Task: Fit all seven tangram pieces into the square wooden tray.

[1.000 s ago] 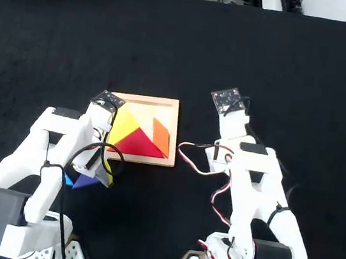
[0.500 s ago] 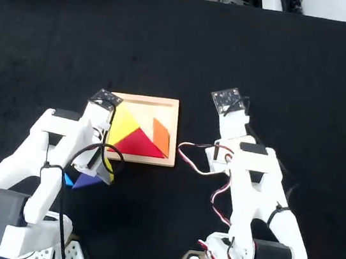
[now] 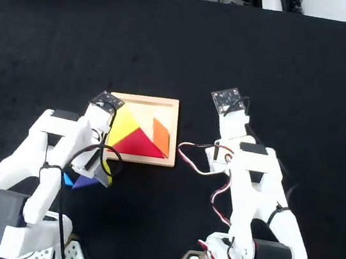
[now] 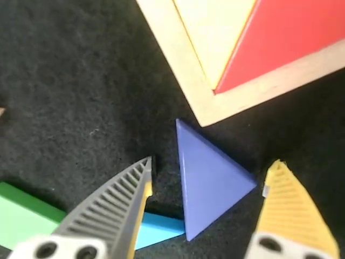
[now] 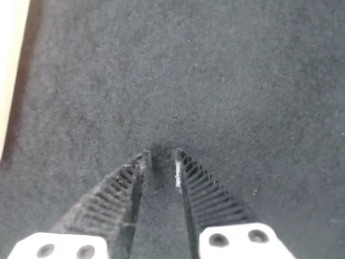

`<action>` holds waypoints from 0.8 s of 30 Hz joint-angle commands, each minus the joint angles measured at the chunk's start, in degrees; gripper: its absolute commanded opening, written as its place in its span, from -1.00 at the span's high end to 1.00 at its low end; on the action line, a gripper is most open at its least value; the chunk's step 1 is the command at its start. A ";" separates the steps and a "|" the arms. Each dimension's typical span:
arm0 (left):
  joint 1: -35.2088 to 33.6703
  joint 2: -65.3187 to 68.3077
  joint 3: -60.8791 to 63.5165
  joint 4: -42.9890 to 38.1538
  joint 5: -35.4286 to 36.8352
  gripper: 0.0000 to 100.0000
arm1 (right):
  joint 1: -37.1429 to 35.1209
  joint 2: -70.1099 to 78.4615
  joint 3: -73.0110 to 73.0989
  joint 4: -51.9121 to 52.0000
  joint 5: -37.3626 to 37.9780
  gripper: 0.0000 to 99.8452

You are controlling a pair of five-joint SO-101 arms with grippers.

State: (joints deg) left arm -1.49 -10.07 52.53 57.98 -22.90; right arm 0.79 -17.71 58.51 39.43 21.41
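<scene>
Left gripper (image 4: 213, 161), wide open and empty, straddles the purple triangle (image 4: 207, 183) just beside the partly filled tray (image 4: 178, 59), with the green piece (image 4: 21, 216) and light-blue piece (image 4: 159, 229) also outside.

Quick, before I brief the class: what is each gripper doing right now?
Left gripper: open, astride the blue triangle, not gripping it.
Right gripper: nearly closed, holding nothing.

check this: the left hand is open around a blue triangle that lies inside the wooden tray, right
Not inside. The left hand is open around the blue triangle, but it lies on the black cloth just outside a corner of the wooden tray; the left wrist view shows it.
</scene>
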 commanded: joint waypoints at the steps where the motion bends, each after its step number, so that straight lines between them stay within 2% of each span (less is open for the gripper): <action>1: -1.19 -0.18 0.40 0.88 -0.53 0.35 | 0.44 0.13 -2.59 -0.79 0.70 0.84; 8: -1.19 -0.18 0.04 0.79 -0.35 0.35 | 0.44 0.22 -2.59 -0.79 0.70 0.84; 14: -0.84 -0.18 -0.04 0.53 -0.26 0.54 | 0.44 0.22 -2.59 -0.79 0.70 0.84; 24: -0.75 -0.18 0.13 0.44 0.09 0.55 | 0.44 0.22 -2.59 -0.79 0.70 0.84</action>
State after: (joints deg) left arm -1.58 -10.24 52.53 58.33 -22.81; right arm 0.79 -17.71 58.51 39.43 21.41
